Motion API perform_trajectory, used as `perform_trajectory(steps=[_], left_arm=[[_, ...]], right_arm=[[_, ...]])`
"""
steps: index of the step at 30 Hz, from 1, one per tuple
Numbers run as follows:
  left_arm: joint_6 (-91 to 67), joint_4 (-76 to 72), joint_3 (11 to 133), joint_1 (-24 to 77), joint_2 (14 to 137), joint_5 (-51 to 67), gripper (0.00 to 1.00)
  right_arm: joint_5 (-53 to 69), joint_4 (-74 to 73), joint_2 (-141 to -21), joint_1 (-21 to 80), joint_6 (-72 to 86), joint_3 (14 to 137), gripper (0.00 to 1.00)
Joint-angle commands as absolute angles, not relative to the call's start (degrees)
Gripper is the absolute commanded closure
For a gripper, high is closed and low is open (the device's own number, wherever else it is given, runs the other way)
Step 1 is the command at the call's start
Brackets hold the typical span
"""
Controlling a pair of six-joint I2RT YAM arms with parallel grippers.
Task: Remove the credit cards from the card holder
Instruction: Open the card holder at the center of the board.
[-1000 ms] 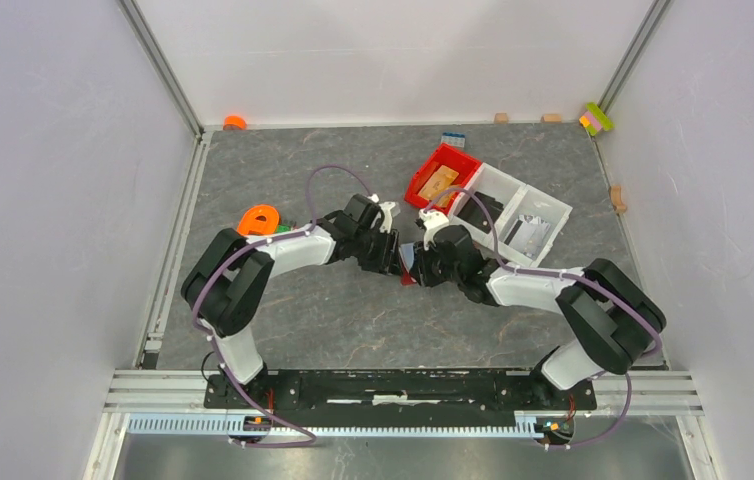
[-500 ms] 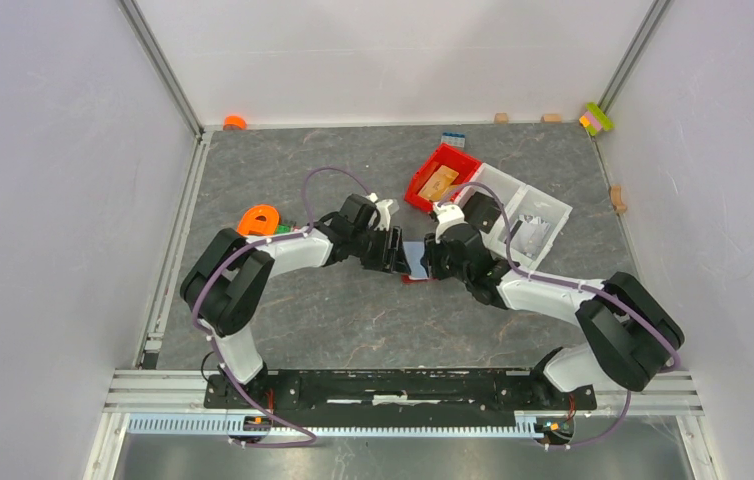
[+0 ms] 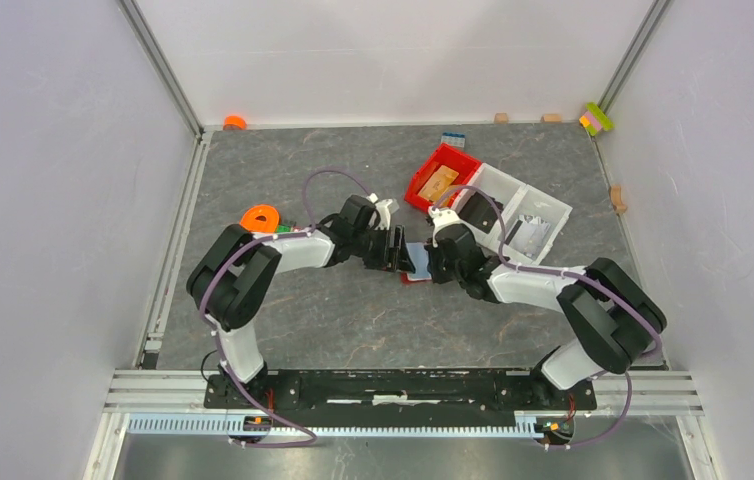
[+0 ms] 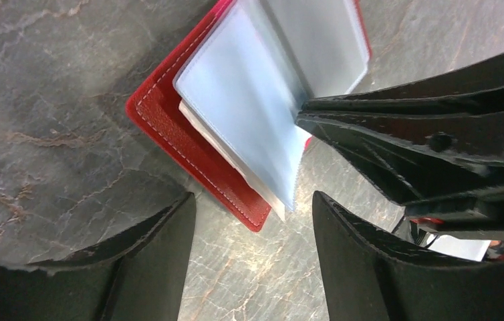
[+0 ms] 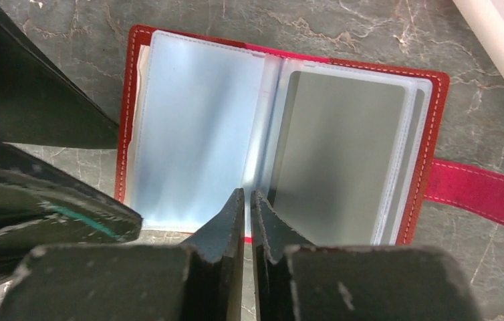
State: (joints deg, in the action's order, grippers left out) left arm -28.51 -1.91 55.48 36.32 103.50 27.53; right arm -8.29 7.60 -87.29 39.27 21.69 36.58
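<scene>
Both arms fold inward, meeting mid-table. The left gripper (image 4: pixel 253 200) hangs spread open over a corner of the card holder (image 5: pixel 123 134) — splayed open on the grey marbled table (image 3: pixel 353 320), credit cards (image 5: pixel 196 127) inside — while the right gripper (image 5: pixel 247 194) pinches its clear sleeve (image 4: pixel 249 107). White walls (image 3: pixel 403 60) surround.

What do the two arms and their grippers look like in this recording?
The left arm and right arm have white shells, black joints and a purple cable looped along each. The left gripper and right gripper have black tapered fingers.
</scene>
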Motion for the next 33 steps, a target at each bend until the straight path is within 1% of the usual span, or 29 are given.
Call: perform_trajectory(steps=[1,8,11,16,18,20,24,28,31,33], left_arm=[[-30.1,-3.4,57.7,35.8,106.6,30.7,0.31],[-30.1,-3.8,58.8,35.6,108.4,34.3,0.41],[-31.1,-5.3,58.6,35.2,109.0,36.0,0.50],[-32.9,-9.0,56.4,33.6,107.8,37.5,0.76],[-33.4,-10.2,55.4,32.8,106.9,37.7,0.84],[-33.4,-10.3,55.0,32.5,106.3,37.7,0.88],[-33.4,-10.4,54.7,32.3,105.9,37.7,0.92],[-33.7,-10.3,54.4,31.6,105.4,38.0,0.92],[-33.5,-9.5,54.0,30.3,104.9,37.7,0.92],[-32.4,-6.7,54.6,30.1,104.7,36.2,0.92]], right_arm=[[-6.0,7.8,-88.6,39.2,21.8,39.5,0.90],[-3.5,8.6,-89.0,39.2,21.8,39.4,0.90],[-2.3,9.1,-88.9,39.2,21.8,39.2,0.92],[-2.4,9.4,-88.2,39.2,21.8,38.8,0.92],[-2.7,9.4,-87.8,39.2,21.8,38.6,0.92],[-3.3,9.5,-86.9,39.2,21.9,38.3,0.92],[-5.4,9.4,-84.1,39.2,21.8,37.2,0.92],[-8.5,8.2,-80.7,39.2,21.0,36.7,0.90],[-12.0,7.1,-78.8,39.1,20.7,36.3,0.85],[-13.2,6.6,-78.2,38.9,20.8,36.2,0.78]])
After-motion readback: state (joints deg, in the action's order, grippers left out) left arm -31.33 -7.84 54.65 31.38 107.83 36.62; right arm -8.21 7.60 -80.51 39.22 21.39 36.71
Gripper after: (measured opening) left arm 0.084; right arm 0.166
